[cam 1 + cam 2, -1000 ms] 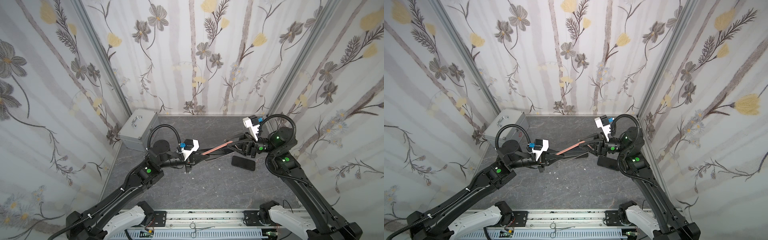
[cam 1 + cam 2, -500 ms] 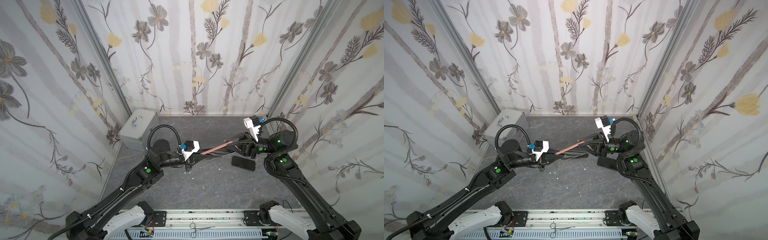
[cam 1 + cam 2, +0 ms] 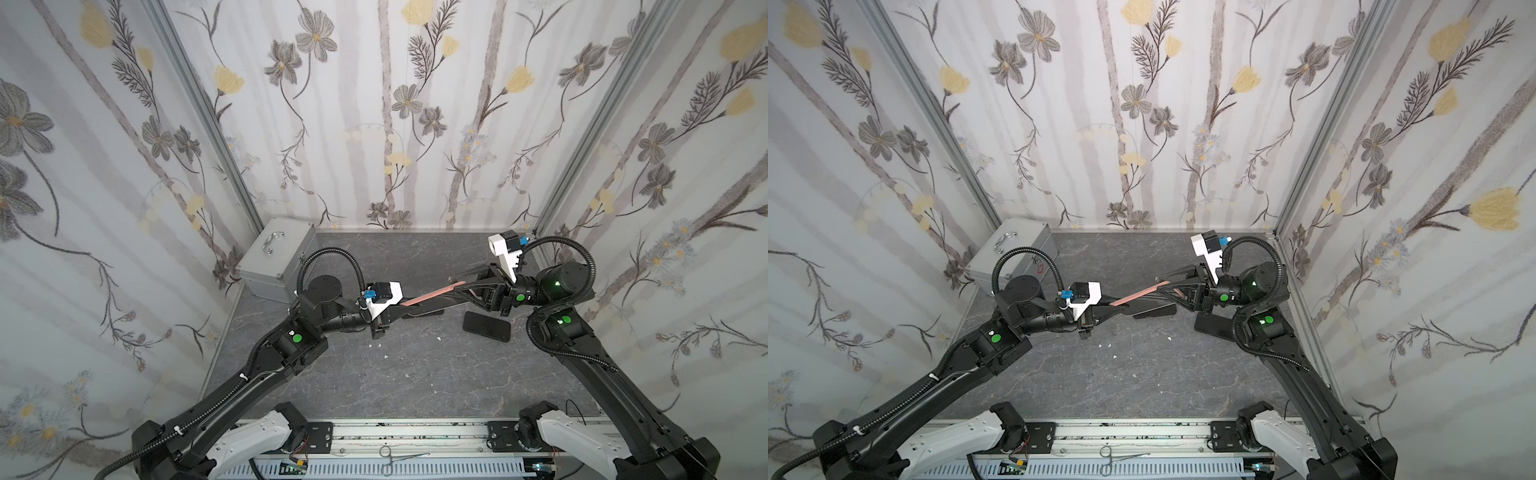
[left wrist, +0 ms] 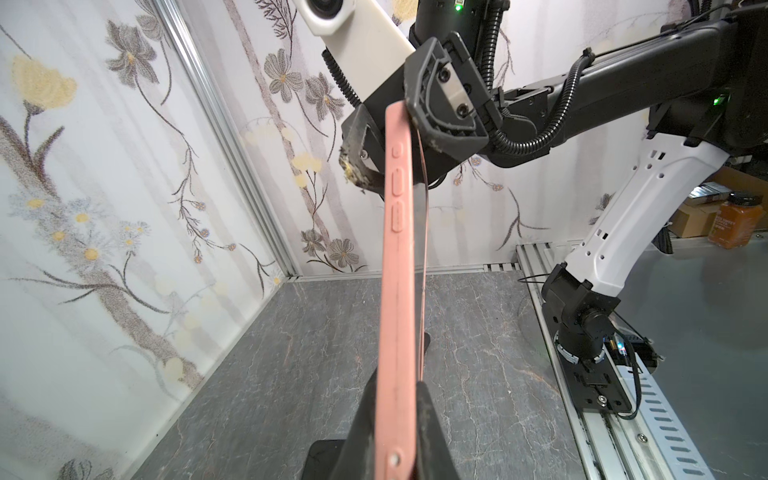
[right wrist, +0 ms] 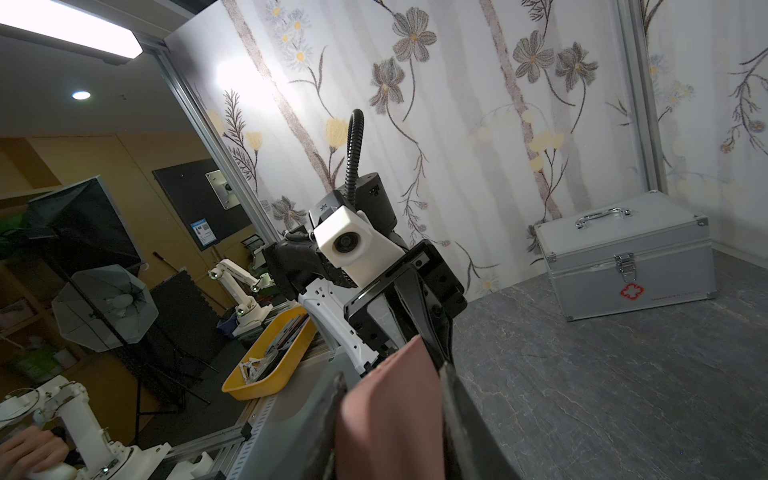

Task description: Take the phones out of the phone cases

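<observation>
A pink phone case (image 3: 432, 293) (image 3: 1140, 295) hangs edge-up above the table between both arms. My left gripper (image 3: 405, 307) (image 4: 397, 399) is shut on one end of it, fingers pressed flat against both faces. At the other end my right gripper (image 3: 457, 284) (image 5: 392, 372) is shut on the case (image 5: 390, 415), one finger on each face. In the left wrist view the case (image 4: 399, 270) shows its side buttons and a thin lip. The black phone (image 3: 486, 326) (image 3: 1214, 328) lies flat on the table under the right arm, apart from the case.
A silver metal box (image 3: 278, 257) (image 5: 623, 257) with a handle stands at the back left corner. Small white crumbs (image 3: 378, 344) dot the grey table. Forceps (image 3: 399, 457) lie on the front rail. Patterned walls close three sides.
The right arm's elbow has hardly moved. The case stays held between both grippers in about the same place. The phone on the table has not moved.
</observation>
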`<state>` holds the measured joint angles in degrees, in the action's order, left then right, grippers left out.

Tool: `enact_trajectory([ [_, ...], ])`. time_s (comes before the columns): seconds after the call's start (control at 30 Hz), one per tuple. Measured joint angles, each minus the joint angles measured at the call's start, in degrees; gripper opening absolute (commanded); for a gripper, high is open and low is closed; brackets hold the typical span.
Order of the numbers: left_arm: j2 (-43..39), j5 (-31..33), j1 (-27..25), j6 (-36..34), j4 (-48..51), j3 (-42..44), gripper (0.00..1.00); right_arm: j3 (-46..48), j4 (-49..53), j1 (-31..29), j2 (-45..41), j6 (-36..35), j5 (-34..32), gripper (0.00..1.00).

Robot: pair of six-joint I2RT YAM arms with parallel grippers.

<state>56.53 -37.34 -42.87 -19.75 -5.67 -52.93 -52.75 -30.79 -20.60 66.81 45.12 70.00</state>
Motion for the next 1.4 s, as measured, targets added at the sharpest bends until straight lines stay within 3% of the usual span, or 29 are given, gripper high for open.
enact_trajectory([
  [0.97, 0.5, 2.69, -0.17, -4.66, 2.64, -0.85, 0.0, 1.18, 2.82, -0.07, 0.26, 3.04, -1.75, 0.42],
  [1.17, -0.22, 4.09, -0.31, -5.73, -0.04, 0.26, 0.0, -0.33, 5.75, -0.07, -0.46, 4.28, -4.55, 0.73],
  [1.4, -2.82, 6.38, -0.2, -1.2, -8.9, 5.16, 0.0, -0.87, 8.46, 2.54, -7.41, -0.81, -12.22, 0.81],
])
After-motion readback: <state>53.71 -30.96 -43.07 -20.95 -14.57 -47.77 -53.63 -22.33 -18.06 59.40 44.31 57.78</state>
